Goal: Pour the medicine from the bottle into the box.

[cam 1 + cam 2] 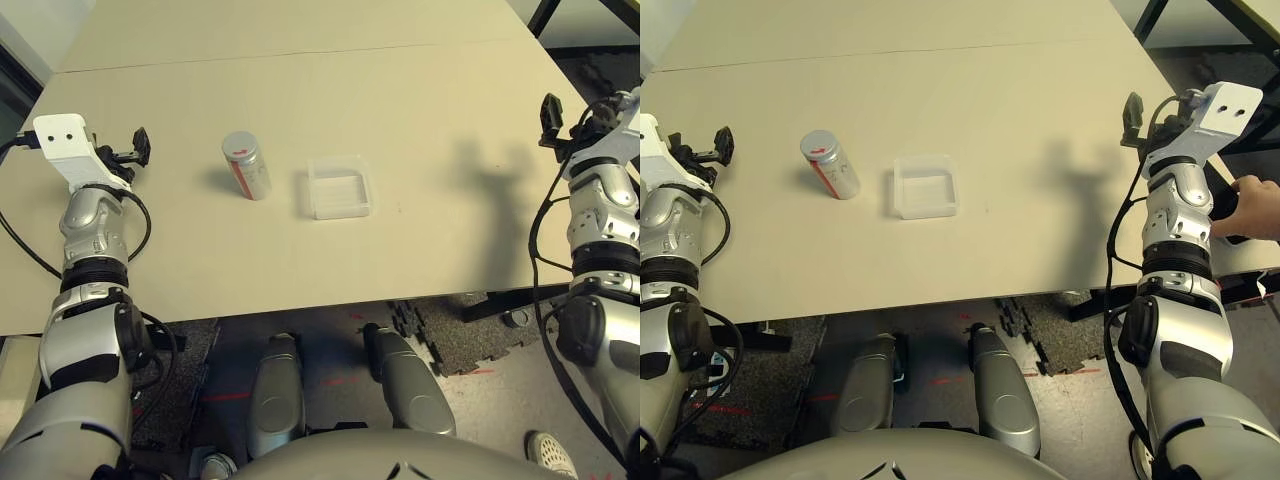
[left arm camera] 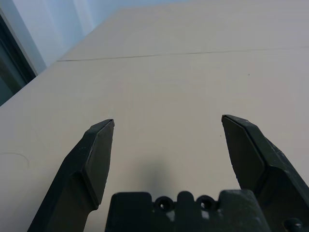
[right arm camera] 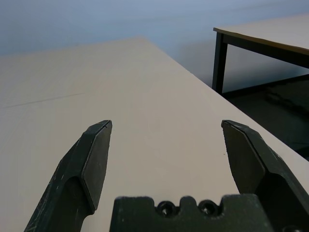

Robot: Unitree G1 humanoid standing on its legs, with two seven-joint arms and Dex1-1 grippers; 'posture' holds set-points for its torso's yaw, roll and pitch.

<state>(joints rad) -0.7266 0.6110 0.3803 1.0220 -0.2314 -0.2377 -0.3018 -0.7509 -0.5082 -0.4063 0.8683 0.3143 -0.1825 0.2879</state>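
Note:
A silver-grey bottle (image 1: 246,165) with a red-and-white label stands upright near the middle of the beige table. Just to its right sits the clear plastic box (image 1: 339,187), which looks empty. My left gripper (image 1: 138,146) hovers over the table's left edge, well left of the bottle, open with nothing between its fingers (image 2: 96,154). My right gripper (image 1: 552,115) is at the table's right edge, far right of the box, open too and holding nothing, as the wide gap in the right wrist view (image 3: 166,140) shows.
The table (image 1: 420,110) runs wide and bare behind the two objects. A second table with a black leg (image 3: 219,60) stands off to the right. A person's hand (image 1: 1252,210) rests by my right forearm. Black floor mats (image 1: 450,340) lie below the front edge.

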